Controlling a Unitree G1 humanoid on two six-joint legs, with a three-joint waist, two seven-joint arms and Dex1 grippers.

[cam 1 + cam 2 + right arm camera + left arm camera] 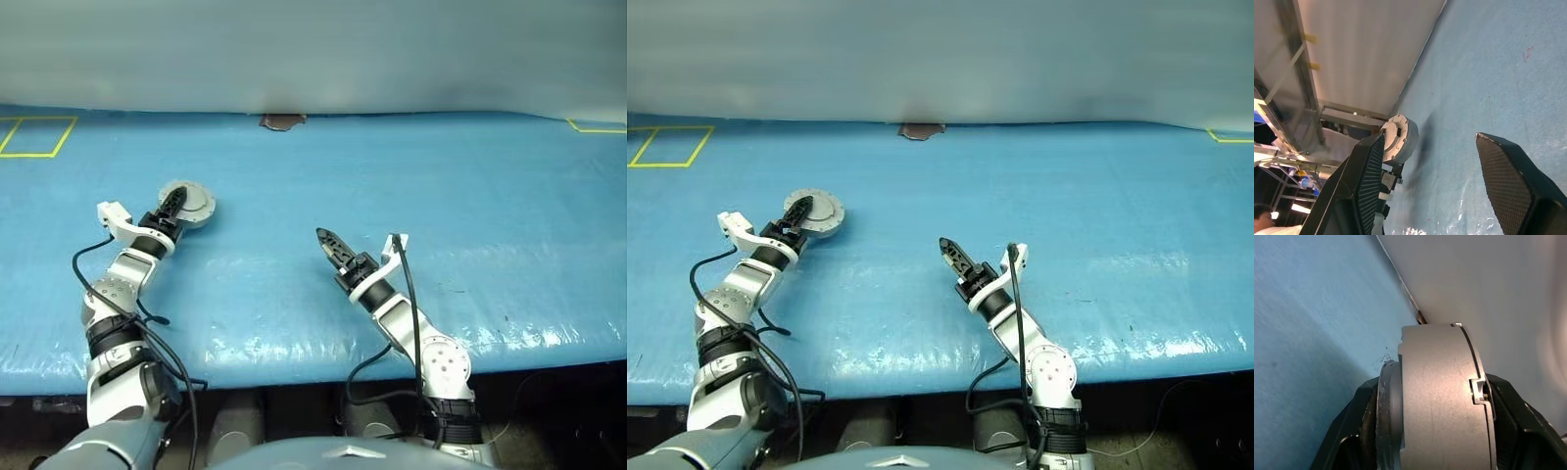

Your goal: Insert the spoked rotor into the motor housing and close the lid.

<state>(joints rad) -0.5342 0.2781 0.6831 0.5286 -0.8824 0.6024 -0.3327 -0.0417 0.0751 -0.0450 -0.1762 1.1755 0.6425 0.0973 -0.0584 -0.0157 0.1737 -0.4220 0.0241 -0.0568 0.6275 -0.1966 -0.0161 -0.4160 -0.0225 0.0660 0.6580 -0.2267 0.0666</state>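
While the motor housing [189,204] sits closed up in the left-middle of the head view, lid [1442,396] shut over it, it's the left gripper [172,207] that's got it, fingers clamped across the round body. From the wrist view it's held edge-on, its flat faces running along the fingers, curved grey side wall showing. Right gripper [329,242] is near the centre, well apart, jaws parted and empty, pointing up-left toward the housing. So the left arm is the nearer one, obviously. Can't see the rotor; I'd guess it's inside. No readable labels anywhere, just a small red handwritten mark on the table.
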